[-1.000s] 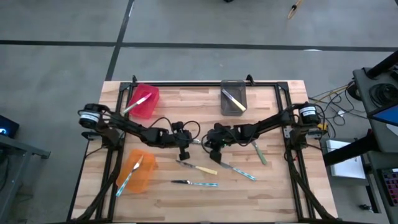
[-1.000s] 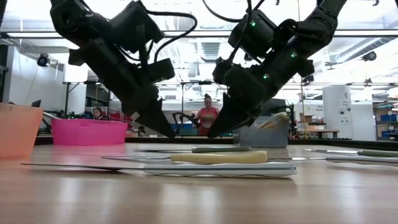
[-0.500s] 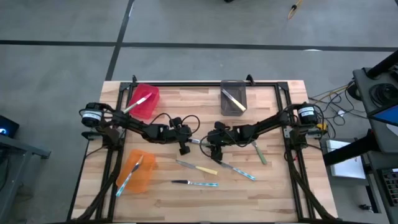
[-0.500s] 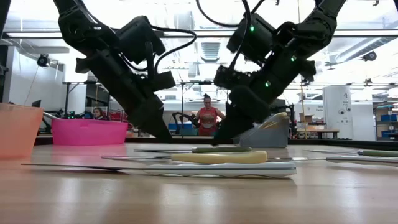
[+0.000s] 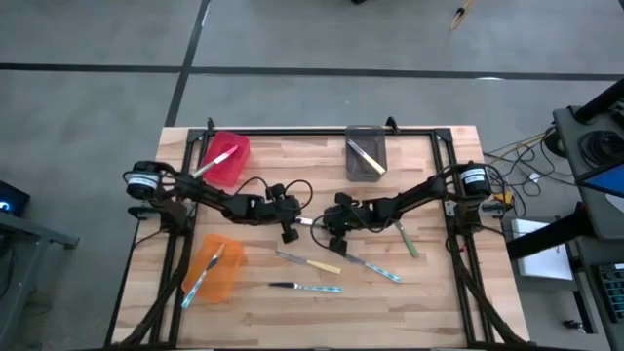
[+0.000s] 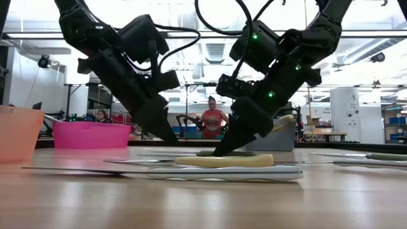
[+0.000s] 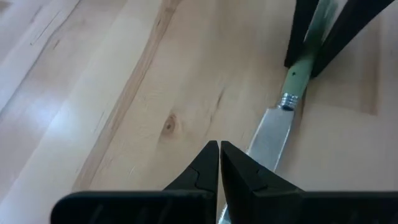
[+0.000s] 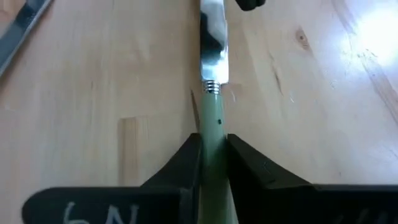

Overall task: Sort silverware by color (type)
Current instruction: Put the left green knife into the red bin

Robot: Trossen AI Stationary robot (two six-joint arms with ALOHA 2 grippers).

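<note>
At the left edge of the wooden bench (image 5: 292, 161) a red bin (image 5: 226, 159) sits toward the far side with one piece of cutlery sticking out of it, and an orange bin (image 5: 214, 268) sits nearer the front with blue-handled pieces leaning in it. The left claw (image 5: 289, 230) hangs low over the middle of the bench, clenched on nothing; its wrist view shows the two dark fingertips (image 7: 211, 163) pressed together just above the blade end of the green-handled knife (image 7: 283, 115). That knife lies flat on the wood between the two arms, blade toward the left arm, handle toward the right. The right claw (image 5: 331, 228) is down at the bench and is about to grasp the green handle: its fingers (image 8: 193, 155) are on either side of the handle, not yet closed on it. In front of the two claws a yellow-handled knife (image 5: 310, 262) lies on the bench, with a blue-handled knife (image 5: 308, 288) nearer the front edge and another blue-handled knife (image 5: 375, 268) just to its right. A second green-handled knife (image 5: 406, 240) lies farther right, close to the right arm. A grey bin (image 5: 366, 154) at the far side holds one yellow-handled knife.
</note>
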